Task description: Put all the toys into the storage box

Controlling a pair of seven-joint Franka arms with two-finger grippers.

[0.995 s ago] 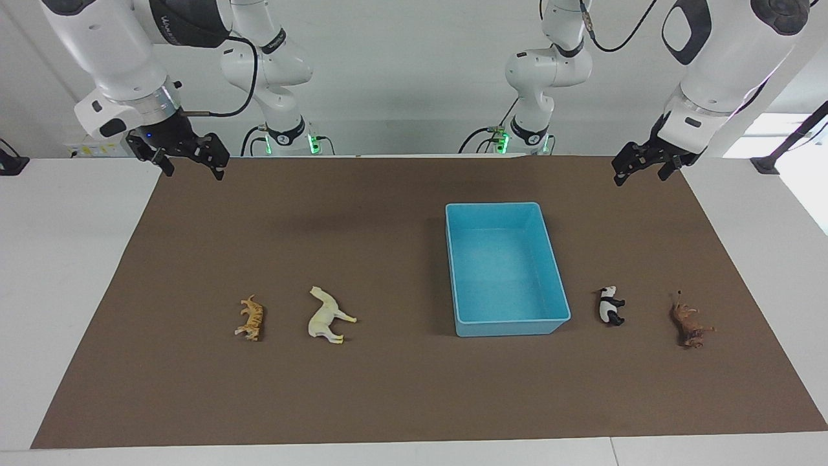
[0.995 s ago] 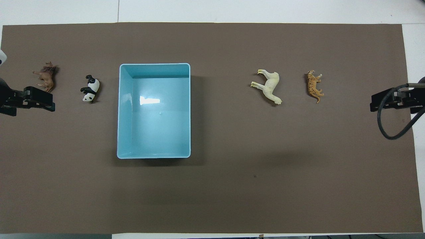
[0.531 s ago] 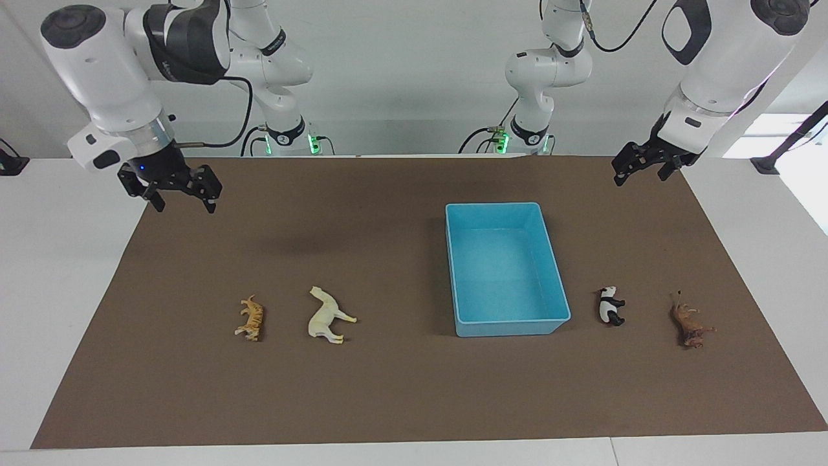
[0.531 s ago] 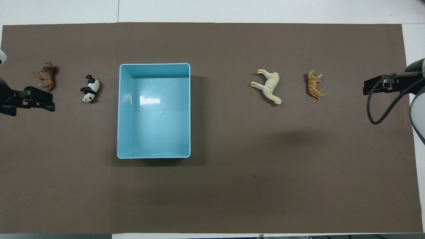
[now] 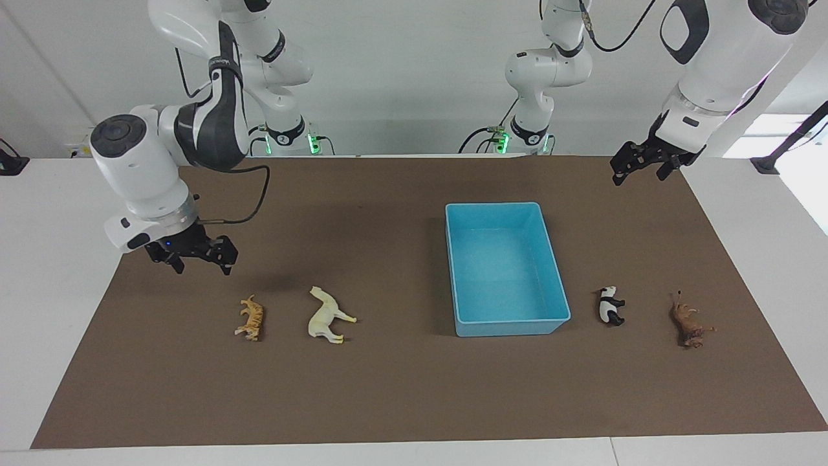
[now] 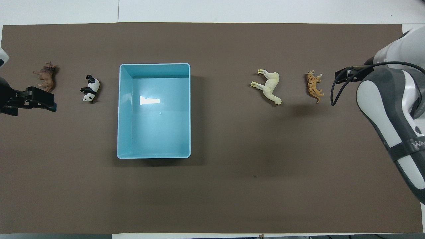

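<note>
A light-blue storage box (image 5: 506,269) sits empty on the brown mat (image 5: 401,388) covering the tabletop (image 5: 58,213), with all four toys lying on their sides outside it in a loose row. Toward the right arm's end of the tabletop lie the orange striped tiger (image 5: 250,318) and, between it and the box, the cream long-necked animal (image 5: 328,316); toward the left arm's end lie the black-and-white panda (image 5: 609,306), just beside the box, and the brown lion (image 5: 689,321), nearest the mat's edge. The right gripper (image 5: 197,255) hangs well above the mat near its edge at the right arm's end, close to the tiger but not touching it, its jaws spread wide and holding nothing. The left gripper (image 5: 639,166) waits raised above the mat at the left arm's end, not far from the panda and lion; its jaws are parted and empty. In the overhead view the box (image 6: 154,110) shows a bare, glossy floor, and the tiger (image 6: 313,86) lies beside the right arm's wrist cable (image 6: 335,91).
</note>
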